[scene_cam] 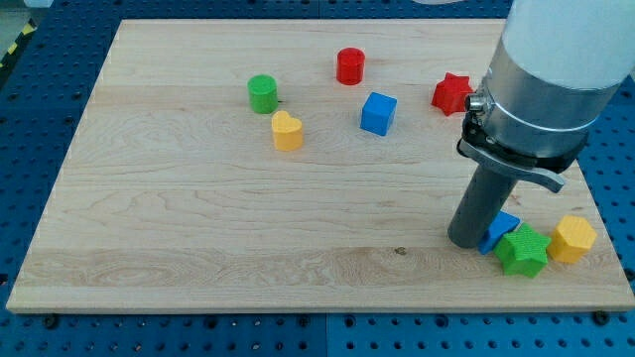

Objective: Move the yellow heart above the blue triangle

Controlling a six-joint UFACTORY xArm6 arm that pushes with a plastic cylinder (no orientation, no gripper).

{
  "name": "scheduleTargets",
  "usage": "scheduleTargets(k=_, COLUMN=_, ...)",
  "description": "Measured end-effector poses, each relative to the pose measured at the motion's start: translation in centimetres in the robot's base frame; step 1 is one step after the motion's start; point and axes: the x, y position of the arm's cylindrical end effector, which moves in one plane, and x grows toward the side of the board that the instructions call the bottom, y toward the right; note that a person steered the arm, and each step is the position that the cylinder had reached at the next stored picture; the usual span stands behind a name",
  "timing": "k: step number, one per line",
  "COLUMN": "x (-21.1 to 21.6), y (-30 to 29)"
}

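Small, stiff, light yellow heart (287,130), likely to slide easily on the wooden desk (198,228) yet twist if nudged off-centre; best pushed square against a flat side. Glossy, rounded lobes, upper middle beside the green cylinder (263,93). No jaws here: only my tip (466,241), touching the blue triangle (500,230) far right.

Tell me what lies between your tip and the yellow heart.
In the camera view, only bare wooden board lies between my tip and the yellow heart block; the blue cube sits above that line.
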Motion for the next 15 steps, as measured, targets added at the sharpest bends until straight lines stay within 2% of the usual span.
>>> scheduleTargets(k=1, x=-0.8, y=-9.6)
scheduleTargets(k=2, x=-4.2, y=-21.2)
scheduleTargets(k=3, x=-9.4, y=-29.1)
scheduleTargets(k=4, x=-15.1, y=-26.3)
scheduleTargets(k=5, x=-15.8, y=-21.8)
scheduleTargets(k=7, x=-14.8, y=-17.0)
scheduleTargets(k=10, x=-9.8, y=-15.5)
scheduleTargets(k=15, x=-7.6, y=0.5)
